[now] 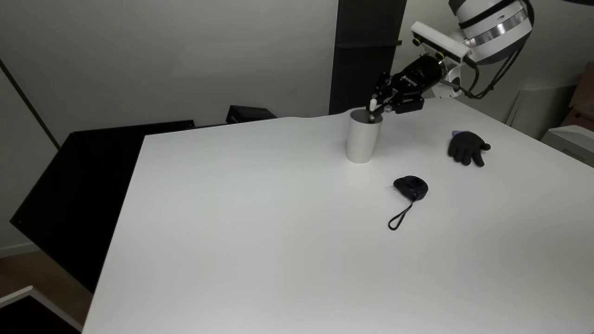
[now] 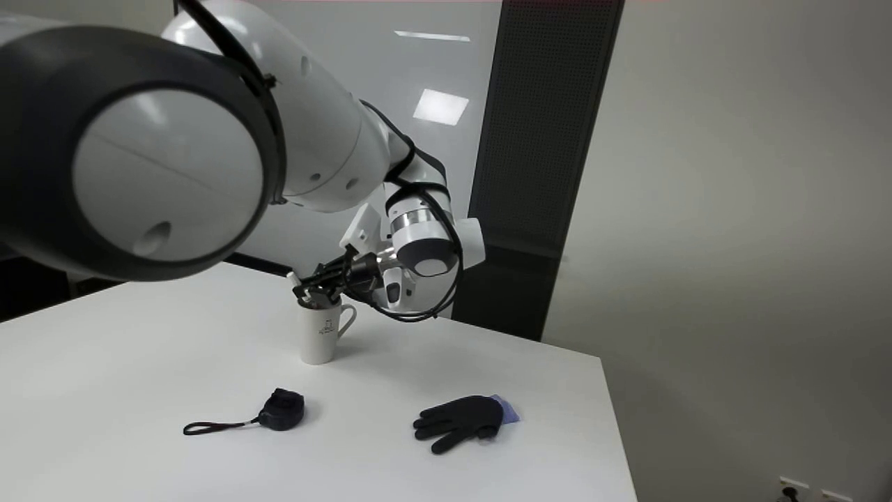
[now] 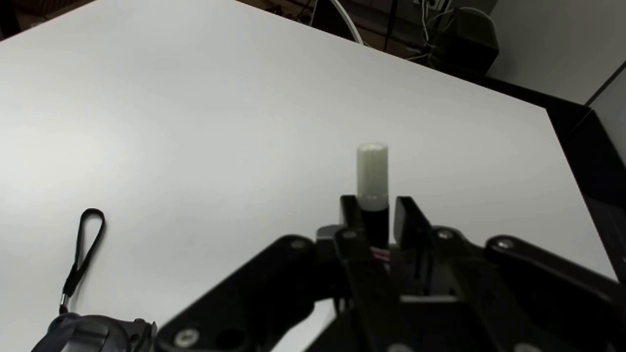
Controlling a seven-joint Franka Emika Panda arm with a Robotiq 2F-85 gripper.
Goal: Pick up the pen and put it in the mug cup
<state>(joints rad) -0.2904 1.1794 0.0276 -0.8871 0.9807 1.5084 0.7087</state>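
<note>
The pen (image 3: 372,176) rises between the fingers of the gripper (image 3: 379,201) at the mouth of the mug (image 1: 362,141), lower end hidden — whether they pinch or flank it, I can't tell. In an exterior view the table (image 1: 232,208) runs wide leftward, the mug toward its far edge — tape measure (image 1: 412,187) and glove (image 1: 466,147) apart.

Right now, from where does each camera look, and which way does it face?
An exterior view: raised, facing down across the table; gripper and outer arm show.
An exterior view: apparently close to a large joint, facing toward the mug cup; much of the arm shows.
Wrist view: wrist-mounted, looking past the pen across the table; of the arm, only gripper shows.
Both exterior views share mug cup, tape measure, glove.
</note>
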